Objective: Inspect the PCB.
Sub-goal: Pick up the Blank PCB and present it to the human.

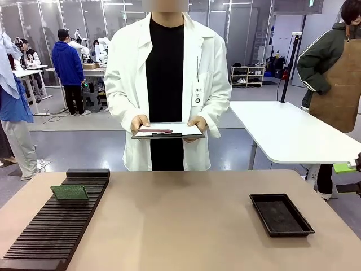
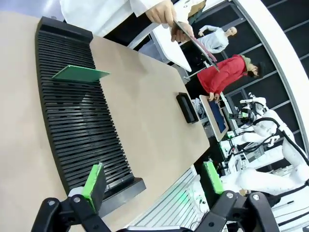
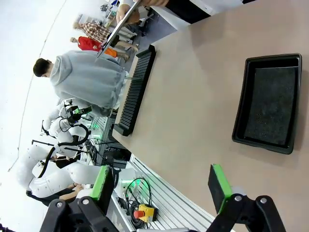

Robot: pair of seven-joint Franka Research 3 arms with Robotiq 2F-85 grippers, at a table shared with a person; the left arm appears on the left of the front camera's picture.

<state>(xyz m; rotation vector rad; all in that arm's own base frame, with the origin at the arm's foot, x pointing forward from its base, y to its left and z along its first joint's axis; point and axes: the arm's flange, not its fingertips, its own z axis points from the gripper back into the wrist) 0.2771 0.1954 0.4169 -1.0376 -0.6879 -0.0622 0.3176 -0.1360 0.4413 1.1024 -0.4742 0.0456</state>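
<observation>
Tan rectangular tabletop (image 1: 180, 226). Person in a white coat (image 1: 169, 68) stands at 12 o'clock holding a dark clipboard with white paper (image 1: 167, 131). Long black slotted rack (image 1: 51, 237) sits at 8 o'clock, and an empty shallow black rectangular tray (image 1: 281, 215) at 4 o'clock. Thin green PCB (image 1: 69, 192) sits tilted in the rack's far end, about 9 o'clock, untouched. Left gripper (image 2: 153, 174) and right gripper (image 3: 160, 179) are both spread wide and hold nothing. Inspection looks not yet begun, so pick-up and the check are left.

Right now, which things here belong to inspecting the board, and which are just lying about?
For the job: PCB, slotted in the black rack; clipboard in the person's hands, probably for notes.
Lying about: black tray, possibly for later; white table behind.
</observation>
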